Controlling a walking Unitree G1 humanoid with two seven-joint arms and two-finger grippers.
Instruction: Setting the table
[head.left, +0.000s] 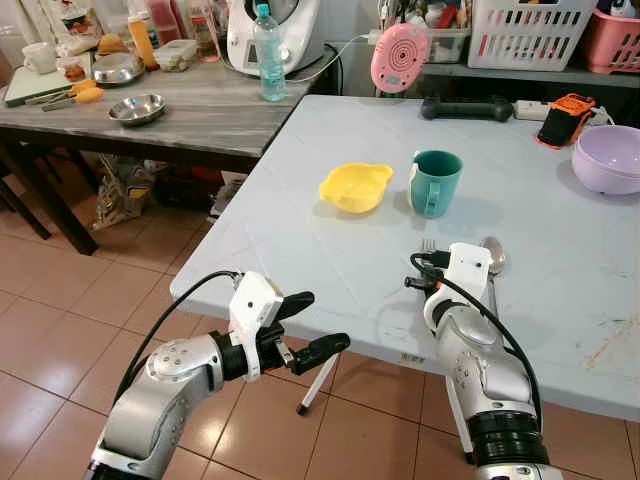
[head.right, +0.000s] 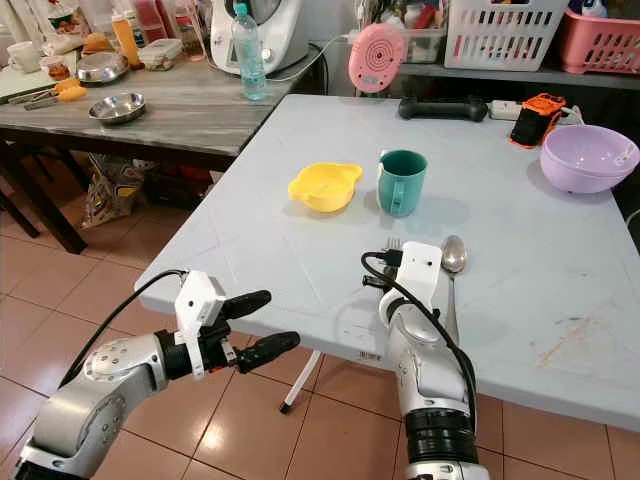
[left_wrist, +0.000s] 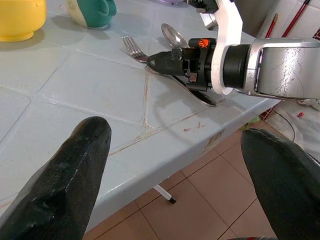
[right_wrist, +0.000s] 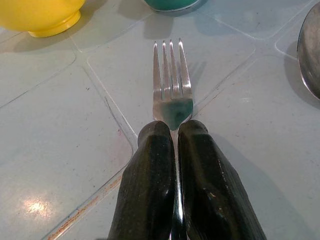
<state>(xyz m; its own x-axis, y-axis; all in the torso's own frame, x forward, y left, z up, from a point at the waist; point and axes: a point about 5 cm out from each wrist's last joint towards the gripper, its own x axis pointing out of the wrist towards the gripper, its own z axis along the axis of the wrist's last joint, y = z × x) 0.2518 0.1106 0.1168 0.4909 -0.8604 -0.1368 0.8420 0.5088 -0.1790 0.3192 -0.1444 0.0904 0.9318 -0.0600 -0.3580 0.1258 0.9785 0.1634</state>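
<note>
A steel fork (right_wrist: 171, 85) lies on the pale blue table (head.left: 300, 220) near its front edge, tines pointing at the teal mug (head.left: 436, 182). My right gripper (right_wrist: 172, 127) is shut on the fork's handle, which is hidden between the fingers. A steel spoon (head.left: 494, 255) lies just right of the fork. The yellow bowl (head.left: 355, 187) stands left of the mug. My left gripper (head.left: 325, 320) is open with nothing in it, held off the table's front edge, lower left of the fork.
A lilac bowl (head.left: 608, 158) sits at the table's right edge. Behind are a pink fan (head.left: 400, 55), a black bar (head.left: 466, 107) and an orange device (head.left: 565, 118). A wooden side table (head.left: 200, 110) holds steel bowls, a bottle and an appliance. Tiled floor lies below.
</note>
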